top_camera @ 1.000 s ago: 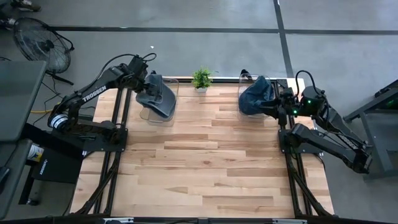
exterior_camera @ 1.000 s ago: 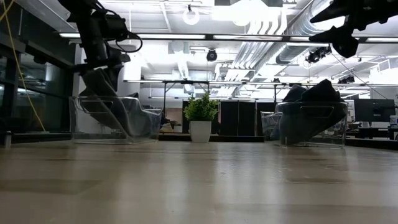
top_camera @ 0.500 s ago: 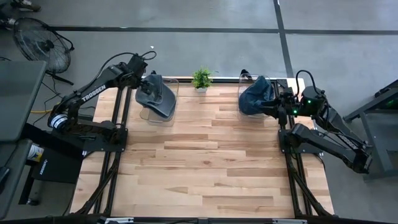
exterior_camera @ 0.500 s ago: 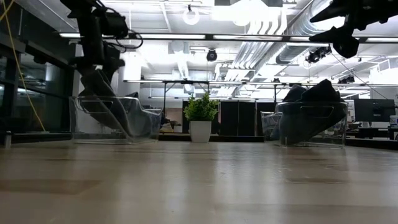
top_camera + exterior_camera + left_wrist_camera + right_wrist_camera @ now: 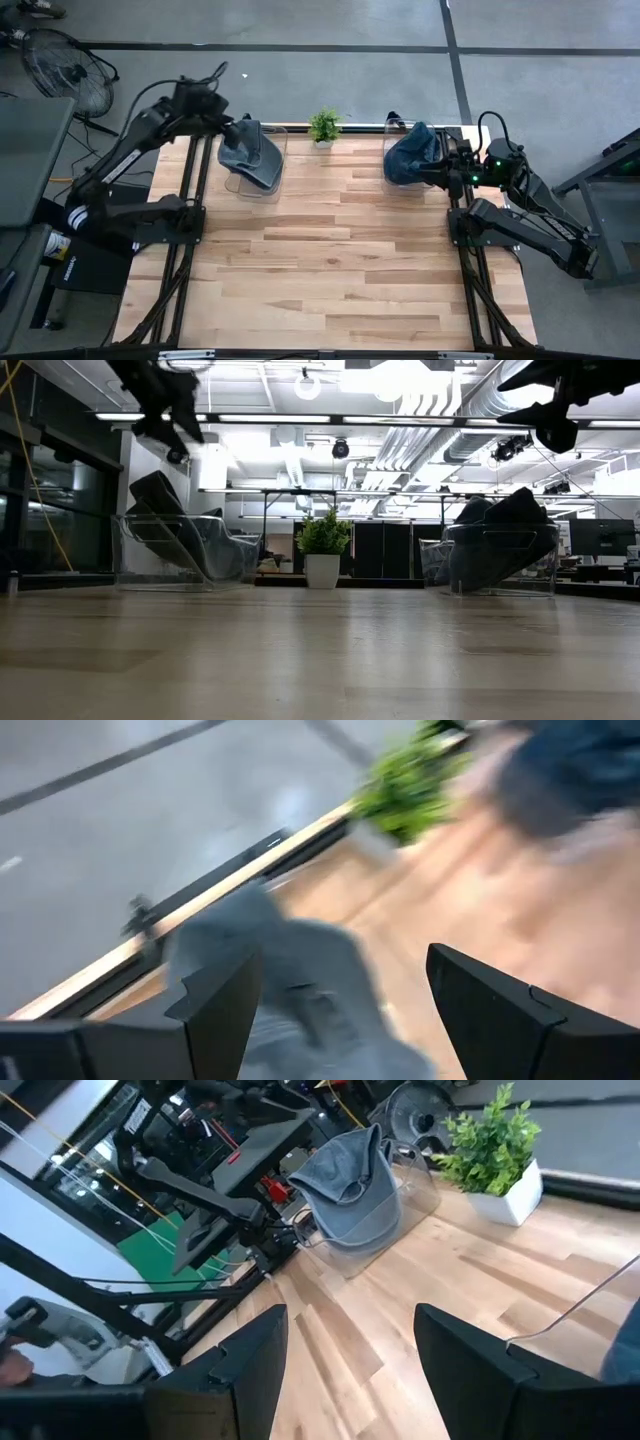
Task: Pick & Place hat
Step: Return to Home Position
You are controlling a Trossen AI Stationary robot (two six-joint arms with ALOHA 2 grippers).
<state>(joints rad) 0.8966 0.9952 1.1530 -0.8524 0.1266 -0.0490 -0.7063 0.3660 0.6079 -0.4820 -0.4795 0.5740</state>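
A grey hat (image 5: 252,155) lies in a clear bin (image 5: 272,190) at the table's far left, its crown leaning against the bin's wall and sticking above the rim (image 5: 156,490). My left gripper (image 5: 231,127) hangs open above it, clear of it; in the left wrist view the blurred grey hat (image 5: 300,990) shows beneath the open gripper (image 5: 342,960). A dark blue hat (image 5: 408,155) fills a second clear bin (image 5: 500,555) at the far right. My right gripper (image 5: 441,168) hovers open beside it, high above the table (image 5: 553,425).
A small potted plant (image 5: 323,127) stands at the far edge between the two bins. The wooden table top (image 5: 330,260) lies bare toward the near edge. A fan (image 5: 70,65) and a rack stand on the floor to the left.
My left gripper has risen from the grey hat, now standing clear above the bin. The hat stays leaning in the bin. The left wrist view is blurred by motion.
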